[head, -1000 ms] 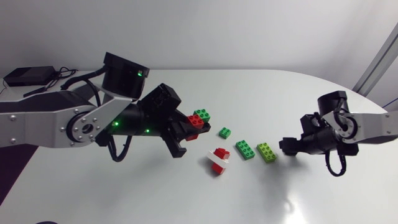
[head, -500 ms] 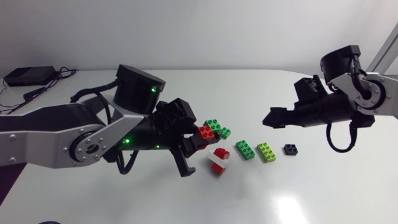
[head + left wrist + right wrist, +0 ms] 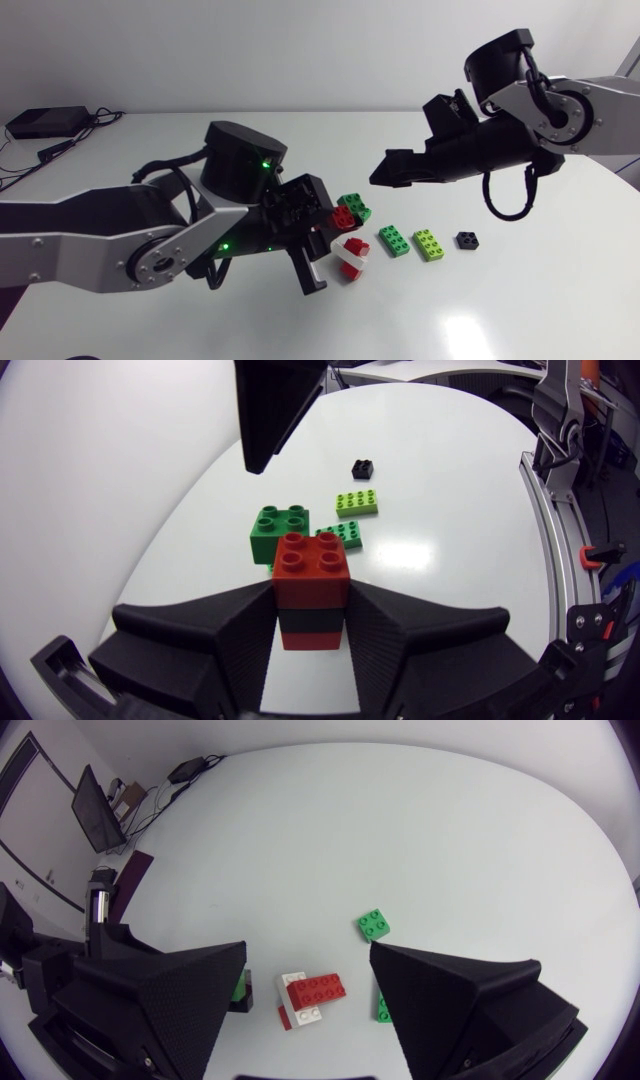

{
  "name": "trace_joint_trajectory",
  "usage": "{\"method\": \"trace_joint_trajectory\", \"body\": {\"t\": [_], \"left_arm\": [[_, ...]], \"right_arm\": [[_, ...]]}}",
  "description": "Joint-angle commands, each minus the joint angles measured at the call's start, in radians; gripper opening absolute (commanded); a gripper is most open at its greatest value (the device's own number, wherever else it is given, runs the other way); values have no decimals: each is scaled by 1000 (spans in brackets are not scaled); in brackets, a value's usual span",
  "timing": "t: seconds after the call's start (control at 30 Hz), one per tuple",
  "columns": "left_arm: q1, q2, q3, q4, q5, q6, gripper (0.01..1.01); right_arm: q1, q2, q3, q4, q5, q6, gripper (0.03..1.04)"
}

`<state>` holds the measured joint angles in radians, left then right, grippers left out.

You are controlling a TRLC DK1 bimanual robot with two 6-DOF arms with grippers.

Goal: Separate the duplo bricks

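Between the left jaws, up off the table point(image 3: 500, 310), sits the red stack point(image 3: 312, 565), clenched from both sides, with a dark green brick point(image 3: 280, 530) touching its far side. Down below, in a row: a red-and-white stack point(image 3: 352, 258), a green brick point(image 3: 394, 240), a lime brick point(image 3: 429, 244), a small black brick point(image 3: 467, 240). The right jaws hang released above them.

- No writing, number, label or sign can be read in any view.
- The duplo bricks point(image 3: 395, 240) and the tabletop point(image 3: 500, 310) carry no legible print; any marks on the studs are too small to tell.
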<state>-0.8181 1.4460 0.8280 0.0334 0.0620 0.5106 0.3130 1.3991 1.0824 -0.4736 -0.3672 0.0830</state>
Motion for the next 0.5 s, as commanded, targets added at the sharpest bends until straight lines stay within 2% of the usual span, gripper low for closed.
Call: {"method": "trace_joint_trajectory", "body": {"t": [0.0, 0.47], "left_arm": [[-16, 34, -21, 26, -18, 29, 325], [-24, 90, 17, 59, -31, 37, 325]], "right_arm": [[23, 21, 17, -17, 1, 26, 889], [118, 41, 4, -10, 5, 15, 880]]}}
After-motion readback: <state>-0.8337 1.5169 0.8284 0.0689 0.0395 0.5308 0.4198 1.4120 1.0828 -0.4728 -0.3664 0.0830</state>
